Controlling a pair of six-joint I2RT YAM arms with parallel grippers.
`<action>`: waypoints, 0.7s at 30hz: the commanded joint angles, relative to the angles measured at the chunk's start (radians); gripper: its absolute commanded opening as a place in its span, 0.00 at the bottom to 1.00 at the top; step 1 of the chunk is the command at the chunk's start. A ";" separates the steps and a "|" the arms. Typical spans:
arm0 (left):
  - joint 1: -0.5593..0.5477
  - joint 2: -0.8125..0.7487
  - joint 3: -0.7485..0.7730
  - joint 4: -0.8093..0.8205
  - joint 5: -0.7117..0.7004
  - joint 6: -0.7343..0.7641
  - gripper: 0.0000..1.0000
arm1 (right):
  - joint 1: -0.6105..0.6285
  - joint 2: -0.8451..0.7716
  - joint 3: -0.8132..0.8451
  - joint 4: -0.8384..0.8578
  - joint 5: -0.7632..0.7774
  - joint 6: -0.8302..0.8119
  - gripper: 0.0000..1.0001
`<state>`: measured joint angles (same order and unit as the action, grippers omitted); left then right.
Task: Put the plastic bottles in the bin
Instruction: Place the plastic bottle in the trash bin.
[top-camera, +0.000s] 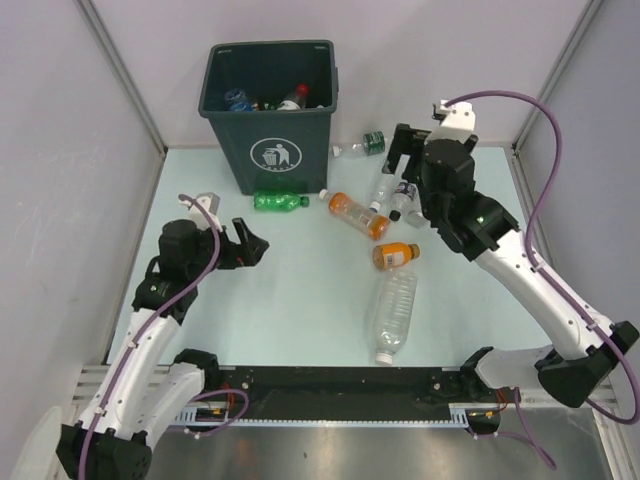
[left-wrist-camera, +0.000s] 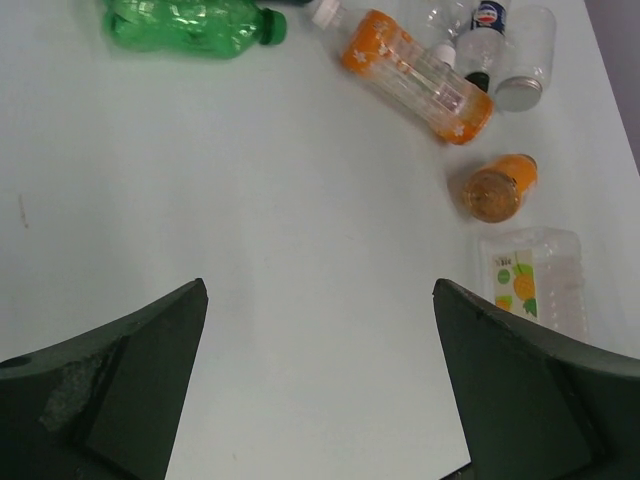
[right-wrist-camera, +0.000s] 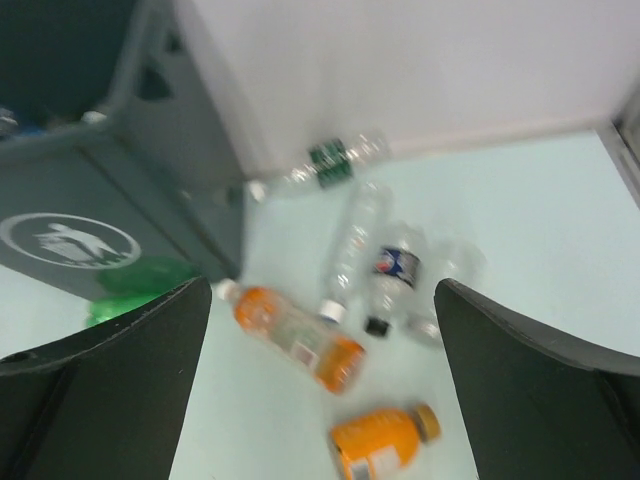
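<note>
pale mint tabletop (top-camera: 300, 300), plain grey-white walls (top-camera: 60, 150) on 3 sides, metal corner posts (top-camera: 120, 70), even diffuse light.

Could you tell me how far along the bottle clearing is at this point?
Done: several bottles already lie in the bin. In hand: nothing; the left gripper and right gripper are open and empty. Left: at least seven on the table, including the green bottle and the large clear bottle.

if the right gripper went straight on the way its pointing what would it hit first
Depth is unclear, so I can't tell what it would hit first in line with the open right gripper.
</note>
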<state>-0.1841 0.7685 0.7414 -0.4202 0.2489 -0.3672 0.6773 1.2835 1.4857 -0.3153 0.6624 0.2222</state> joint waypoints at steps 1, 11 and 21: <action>-0.112 0.014 0.013 0.064 0.009 -0.029 1.00 | -0.073 -0.056 -0.048 -0.258 0.003 0.150 1.00; -0.518 0.202 0.006 0.222 -0.118 -0.205 1.00 | -0.191 -0.239 -0.356 -0.421 -0.161 0.381 0.99; -0.768 0.530 0.189 0.264 -0.188 -0.259 1.00 | -0.232 -0.368 -0.485 -0.462 -0.129 0.463 1.00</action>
<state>-0.8879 1.2133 0.8219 -0.2119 0.0971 -0.5949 0.4667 0.9642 1.0130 -0.7639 0.5133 0.6331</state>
